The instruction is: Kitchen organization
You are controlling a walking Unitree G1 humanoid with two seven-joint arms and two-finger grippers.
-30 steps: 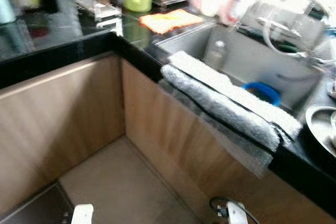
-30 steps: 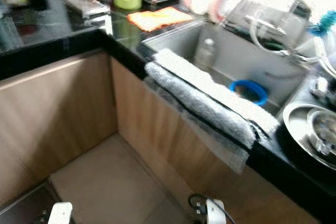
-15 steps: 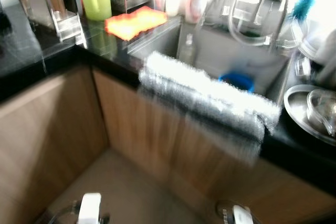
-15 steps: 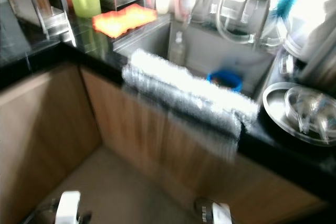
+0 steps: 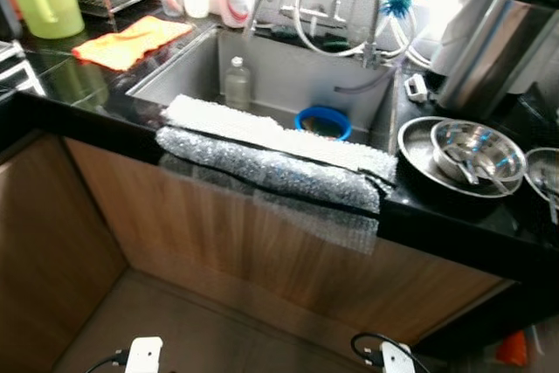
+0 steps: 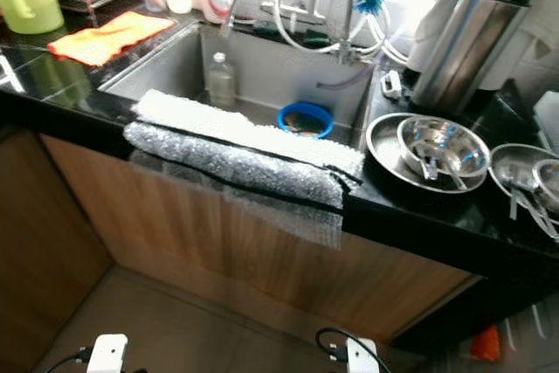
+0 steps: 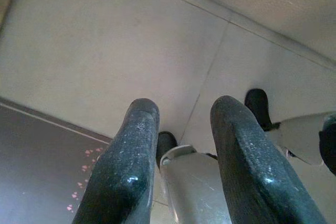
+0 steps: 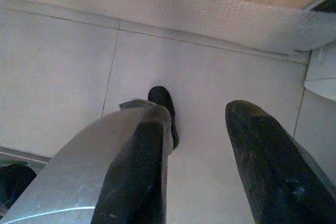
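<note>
Left eye view: bubble wrap (image 5: 279, 150) draped over sink (image 5: 183, 72) edge.

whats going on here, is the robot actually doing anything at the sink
Nothing is being handled right now. The robot stands facing the sink, with both arms hanging low: the left gripper and right gripper are open and empty, pointing at the floor tiles. Bubble wrap is draped over the sink's front edge. Inside the sink are a blue bowl and a small bottle. Steel bowls sit on the counter to the right, an orange cloth to the left.
</note>
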